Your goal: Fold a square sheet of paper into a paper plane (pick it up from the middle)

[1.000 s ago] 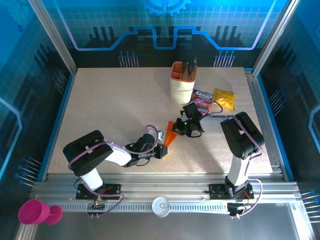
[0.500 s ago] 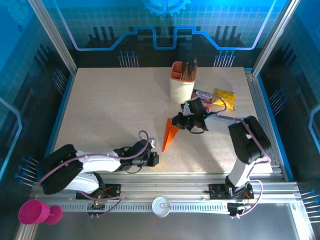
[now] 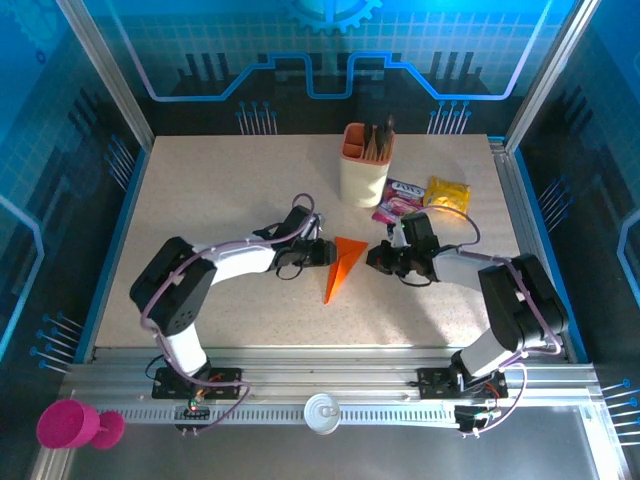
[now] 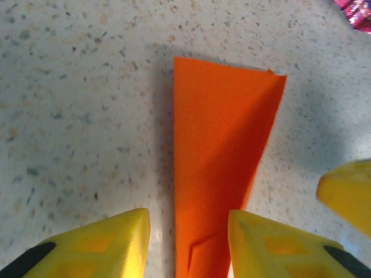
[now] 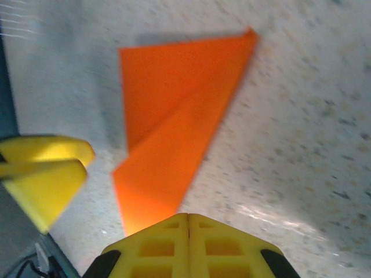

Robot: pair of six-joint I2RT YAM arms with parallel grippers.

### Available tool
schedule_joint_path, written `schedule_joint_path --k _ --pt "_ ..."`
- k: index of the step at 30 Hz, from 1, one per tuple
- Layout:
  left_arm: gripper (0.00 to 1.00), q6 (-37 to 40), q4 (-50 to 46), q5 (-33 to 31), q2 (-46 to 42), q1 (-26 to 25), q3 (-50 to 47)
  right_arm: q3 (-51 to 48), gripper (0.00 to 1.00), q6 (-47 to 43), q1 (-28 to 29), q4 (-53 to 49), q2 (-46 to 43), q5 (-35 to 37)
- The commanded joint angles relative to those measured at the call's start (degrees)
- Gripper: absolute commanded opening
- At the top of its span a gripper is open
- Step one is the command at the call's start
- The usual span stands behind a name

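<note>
Paper plane (image 3: 343, 265): a bright orange, pointy dart shape. It lies flat near the middle of the table, with its wide end toward the cup and its point toward the arms.
Left gripper (image 3: 322, 252): its yellow fingers (image 4: 110, 243) are spread apart, one on each side of the plane's narrow part. It is not squeezing the paper.
Right gripper (image 3: 378, 258): its two fingers are pressed tight together, with nothing between them. The tip sits right at the plane's other edge.
Both grippers: they face each other, low over the table, with the plane between them.
Table (image 3: 200, 200): pale and speckled.
Cup (image 3: 363, 172): beige and orange. It stands up behind the plane, with dark sticks inside.
Pink packet (image 3: 400, 200): lies just to the right of the cup.
Yellow packet (image 3: 448, 195): lies next to the pink one, farther right.
</note>
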Motion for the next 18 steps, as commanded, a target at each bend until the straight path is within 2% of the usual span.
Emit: schedule_joint_path --k 1,10,11,12,18 --pt "0.42 2.61 -4.50 1.06 2.25 0.83 3.42 -0.87 0.00 0.24 1.16 4.89 2.17 -0.42" --pt "0.44 3.00 -5.54 0.59 5.58 2.09 6.82 -1.30 0.00 2.16 2.50 9.53 8.48 -1.25" --pt "0.44 3.22 -5.84 0.98 6.19 2.13 7.45 -1.26 0.00 2.17 2.53 17.09 9.09 -1.28" --pt "0.44 3.19 -6.22 1.45 7.04 2.16 8.19 -1.17 0.00 2.39 2.53 11.27 9.70 -1.50" --pt "0.44 3.18 -6.35 4.48 11.17 2.23 12.14 -1.00 0.00 2.72 2.53 12.47 11.78 -1.77"
